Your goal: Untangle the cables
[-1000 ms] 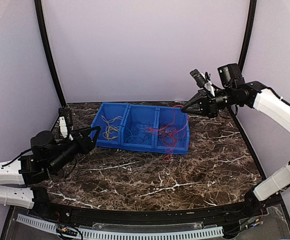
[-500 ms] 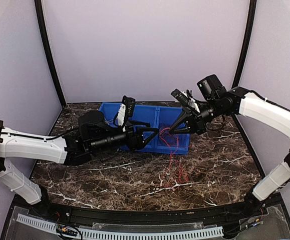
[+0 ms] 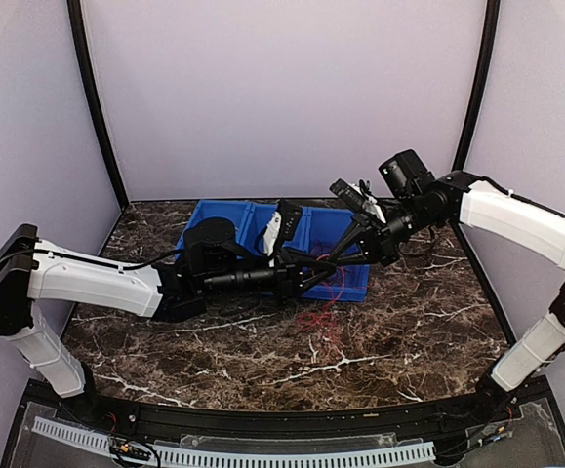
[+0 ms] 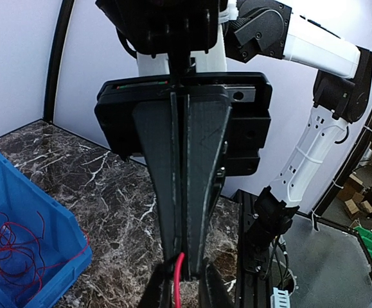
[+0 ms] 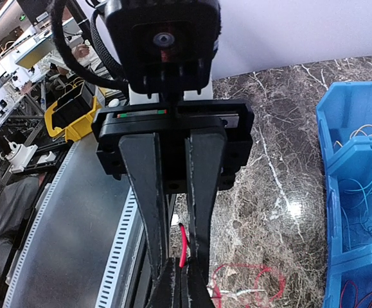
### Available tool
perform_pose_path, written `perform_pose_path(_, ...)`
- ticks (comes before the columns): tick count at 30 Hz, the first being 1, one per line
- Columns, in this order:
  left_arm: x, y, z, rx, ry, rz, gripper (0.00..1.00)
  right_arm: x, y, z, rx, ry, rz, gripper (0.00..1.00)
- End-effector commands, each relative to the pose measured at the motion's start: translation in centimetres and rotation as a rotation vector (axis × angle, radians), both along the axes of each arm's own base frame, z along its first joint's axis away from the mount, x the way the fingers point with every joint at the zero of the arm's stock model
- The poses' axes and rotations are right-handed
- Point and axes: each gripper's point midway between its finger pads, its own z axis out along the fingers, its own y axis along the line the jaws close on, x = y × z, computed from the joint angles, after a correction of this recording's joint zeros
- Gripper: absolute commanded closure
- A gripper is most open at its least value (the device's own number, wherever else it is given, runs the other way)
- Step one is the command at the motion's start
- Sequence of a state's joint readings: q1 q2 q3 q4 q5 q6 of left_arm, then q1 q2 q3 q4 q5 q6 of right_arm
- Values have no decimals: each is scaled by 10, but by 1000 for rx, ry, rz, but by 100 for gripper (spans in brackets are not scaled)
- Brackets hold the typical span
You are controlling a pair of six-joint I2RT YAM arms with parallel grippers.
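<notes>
Two claws of mine meet tip to tip over the back half of the tabletop [image 3: 409,322], just above the front right corner of the blue bin [image 3: 192,239] that sits along the back edge. My right claw [image 3: 342,256] is pinched fully together on a red cable [image 5: 182,247], whose short free end pokes out past its tips. My left claw [image 3: 324,268] stands narrow, with a slim gap between its fingers and that free end inside the gap. Whether the pads are biting it I cannot tell.

As I judge it, the coming move turns on this: the cable lies dead ahead of the left claw, and the gripped stretch runs along the line joining the two claws, roughly left to right. Neither arm is nearer, since both are at it. Below the pinch the strand drops to the tabletop and loops loosely in front of the bin's near wall. More red cables [image 4: 12,247] lie in the bin's right compartment.

My left arm is stretched long from the near left corner, forearm low and almost level, pointing right. My right arm comes in from the right edge, elbow high, wrist tipped down and leftward. If the left grips, drawing the claws apart along that line should pull the strand straight.
</notes>
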State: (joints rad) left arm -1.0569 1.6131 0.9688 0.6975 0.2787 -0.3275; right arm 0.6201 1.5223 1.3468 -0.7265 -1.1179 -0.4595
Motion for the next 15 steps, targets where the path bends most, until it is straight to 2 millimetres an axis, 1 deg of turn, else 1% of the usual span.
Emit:
perform_pose_path(1,3,11,27,-18,-63,33,99,-10,-1,10,26,-4,39,100)
perform_pose_path(2,2,18,30,-8,-76,49,100,-9,-2,7,19,-2,37,100)
perform_pose_path(3,2,22,27,14,-74,59,100,-7,-2,3,12,2,33,100)
perform_pose_path(4,2,30,34,14,-96,78,100,-6,-2,-2,-1,3,30,100)
perform_pose_path(5,1,34,30,42,-91,88,100,-4,-2,-8,-16,-2,21,100)
perform_pose_path(6,2,41,36,44,-106,111,100,-1,-2,-15,-34,-7,9,100)
perform_pose_path(7,2,46,30,78,-97,121,100,4,-2,-24,-58,-11,-9,100)
perform_pose_path(8,2,53,34,81,-105,145,100,10,-1,-33,-86,-20,-35,100)
perform_pose_path(9,3,57,28,111,-93,154,100,16,-1,-42,-116,-28,-62,100)
perform_pose_path(10,3,64,26,120,-90,175,100,22,-1,-53,-146,-38,-85,100)
perform_pose_path(11,2,69,13,155,-68,184,100,27,-2,-63,-174,-50,-106,99)
perform_pose_path(12,2,75,12,160,-63,199,100,32,-2,-74,-201,-56,-122,99)
perform_pose_path(13,-1,81,1,179,-42,206,100,36,-3,-84,-225,-64,-136,99)
perform_pose_path(14,-1,85,-6,188,-28,218,100,39,-3,-93,-247,-63,-146,98)
perform_pose_path(15,-3,91,-18,195,0,225,100,41,-3,-101,-263,-58,-151,98)
